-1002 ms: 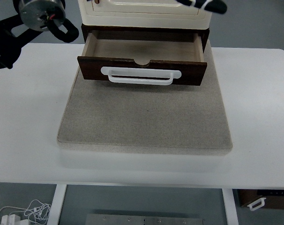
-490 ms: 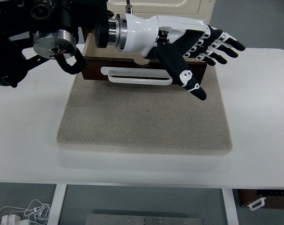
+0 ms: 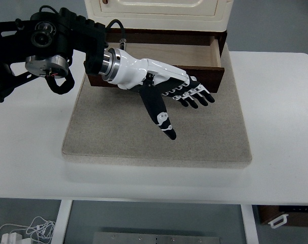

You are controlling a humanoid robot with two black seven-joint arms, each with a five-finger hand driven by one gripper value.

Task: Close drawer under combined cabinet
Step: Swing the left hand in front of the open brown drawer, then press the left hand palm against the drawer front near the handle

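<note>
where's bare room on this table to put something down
Free: the white table to the right of the grey stone slab, and its left side below the black arm. The slab's near half is bare too. Crowded: in front of the open brown wooden drawer, where the left hand hovers.

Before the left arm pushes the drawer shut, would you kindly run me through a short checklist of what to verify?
1. Dark brown wooden drawer out of the cream cabinet: ok, open, needs the push.
2. Drawer inside free of objects: ok for the visible part; the left part is hidden by the arm.
3. Left robot hand in front of the drawer face: ok, fingers spread and holding nothing.
4. Hand touching the drawer front: cannot tell from above.
5. Grey felt mat bare in front of the drawer: ok.
6. White handle free of the fingers: cannot tell, the hand covers it.
</note>
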